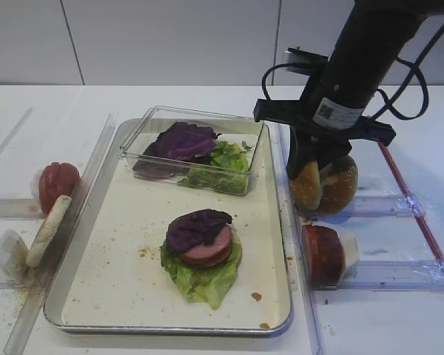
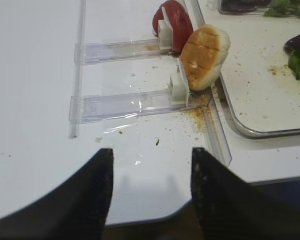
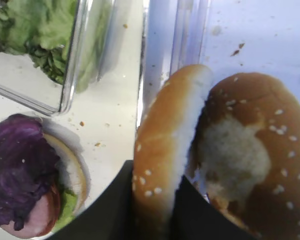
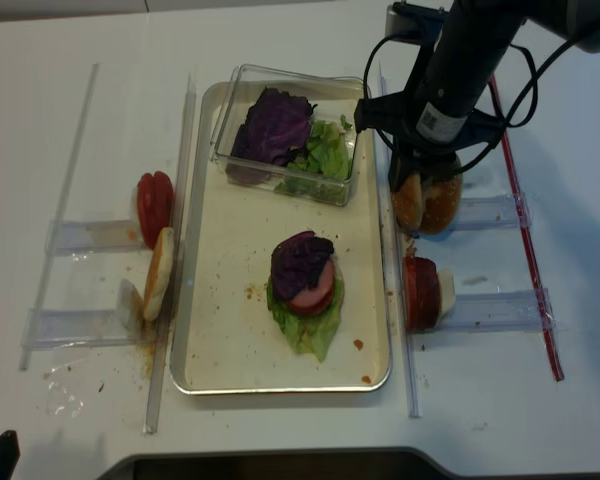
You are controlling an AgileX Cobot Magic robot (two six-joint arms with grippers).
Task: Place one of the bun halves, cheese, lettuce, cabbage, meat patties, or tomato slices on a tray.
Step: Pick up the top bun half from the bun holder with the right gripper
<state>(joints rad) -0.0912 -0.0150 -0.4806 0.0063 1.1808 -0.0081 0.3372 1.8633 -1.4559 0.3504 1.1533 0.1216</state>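
My right gripper (image 3: 155, 172) is shut on a sesame bun half (image 3: 160, 140), which stands on edge in the clear rack (image 1: 385, 203) right of the tray (image 1: 126, 296). In the high view the gripper (image 1: 311, 171) comes down onto that bun half (image 1: 306, 188). A second bun with a pale bare patch (image 3: 250, 155) leans against it. On the tray sits a stack of lettuce (image 1: 200, 279), a meat patty (image 1: 207, 253) and purple cabbage (image 1: 198, 228). My left gripper (image 2: 151, 150) hangs open over bare table at the front left, holding nothing.
A clear plastic box (image 1: 144, 129) at the tray's back holds cabbage and lettuce. Meat patties (image 1: 320, 255) stand in the lower right rack. Left of the tray, racks hold a tomato (image 2: 177, 17) and a plain bun half (image 2: 205, 57). A red strip (image 1: 418, 214) runs along the right.
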